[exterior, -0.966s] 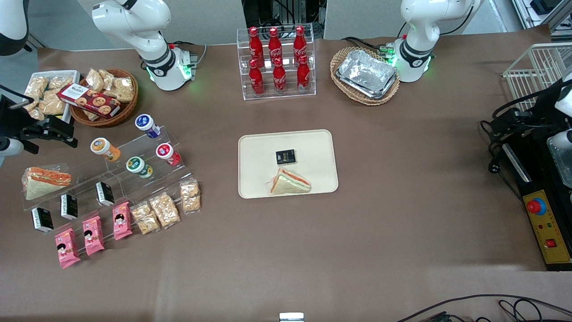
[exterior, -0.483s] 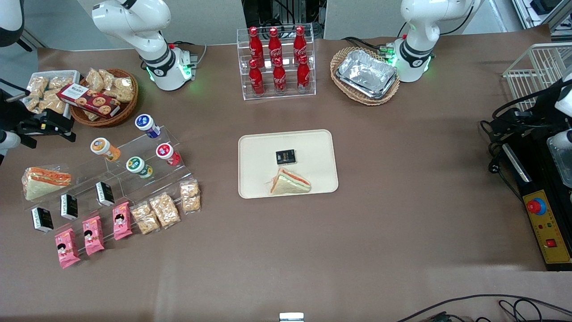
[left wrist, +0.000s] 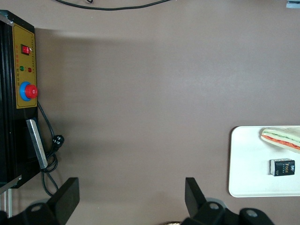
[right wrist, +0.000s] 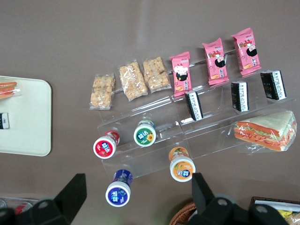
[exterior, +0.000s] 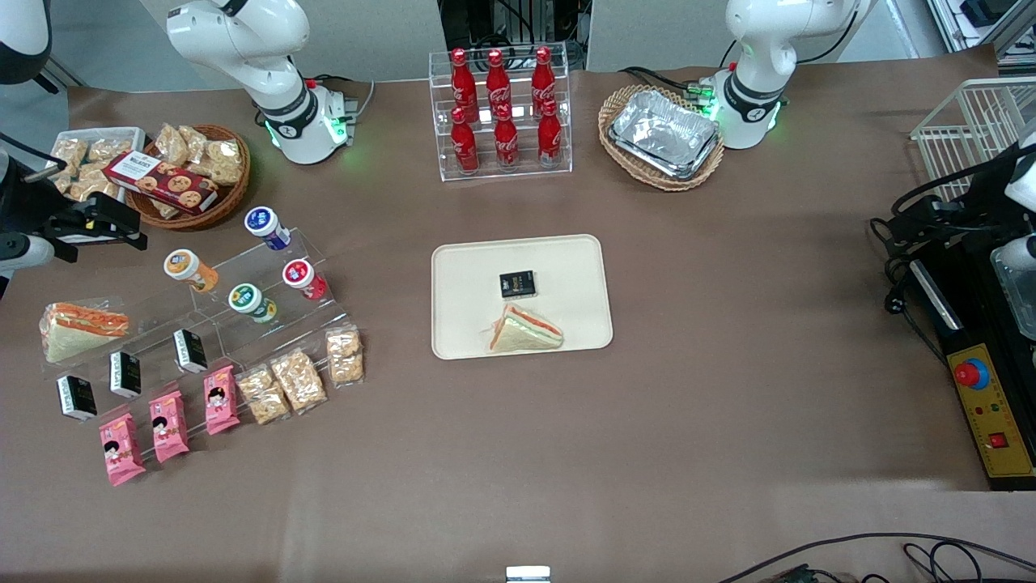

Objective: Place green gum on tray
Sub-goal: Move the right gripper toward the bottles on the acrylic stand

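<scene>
The green gum lies on a clear acrylic stepped rack, its green-rimmed white lid facing up. In the right wrist view the green gum sits between a red-lidded bottle and an orange-lidded one. My gripper hovers open and empty at the working arm's end of the table, beside the rack and farther from the front camera than the gum; in its own view the gripper has its fingers spread wide. The cream tray lies mid-table and holds a sandwich and a small black box.
On the rack are an orange-lidded bottle, a red-lidded bottle, a blue-lidded bottle, black boxes and a sandwich. Snack packets lie nearer the camera. A wicker basket of snacks stands close to the gripper. A cola rack stands farther back.
My gripper has shifted slightly farther from the front camera. Nothing on the table has moved.
</scene>
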### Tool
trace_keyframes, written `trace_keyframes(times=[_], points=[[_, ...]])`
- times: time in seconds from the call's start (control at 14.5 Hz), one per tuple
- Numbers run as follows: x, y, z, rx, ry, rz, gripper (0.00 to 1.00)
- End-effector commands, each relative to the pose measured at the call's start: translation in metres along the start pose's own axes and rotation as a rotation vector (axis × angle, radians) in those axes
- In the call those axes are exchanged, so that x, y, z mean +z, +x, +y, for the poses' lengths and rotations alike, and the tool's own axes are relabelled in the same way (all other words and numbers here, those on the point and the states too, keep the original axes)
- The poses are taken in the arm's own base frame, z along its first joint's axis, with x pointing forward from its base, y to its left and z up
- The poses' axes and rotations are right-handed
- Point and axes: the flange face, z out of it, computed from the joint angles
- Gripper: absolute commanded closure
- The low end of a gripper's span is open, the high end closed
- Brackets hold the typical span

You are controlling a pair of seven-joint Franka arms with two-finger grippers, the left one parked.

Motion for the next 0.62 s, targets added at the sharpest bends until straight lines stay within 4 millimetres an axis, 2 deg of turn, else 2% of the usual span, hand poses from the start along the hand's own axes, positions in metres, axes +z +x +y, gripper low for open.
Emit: trace_keyframes(times=[0.0, 0.21, 0.41, 0.48, 0.55], points=[[-0.003, -0.014, -0.004, -0.001, 0.019, -0.007, 0.0], [0.001, -0.043, -0.009, -0.008, 0.031, -0.001, 0.0], [0.02, -0.096, -0.035, -0.055, 0.038, 0.072, 0.0], [0.027, -0.109, -0.045, -0.065, 0.033, 0.088, 0.0], [0.032, -0.113, -0.046, -0.059, 0.036, 0.079, 0.0]])
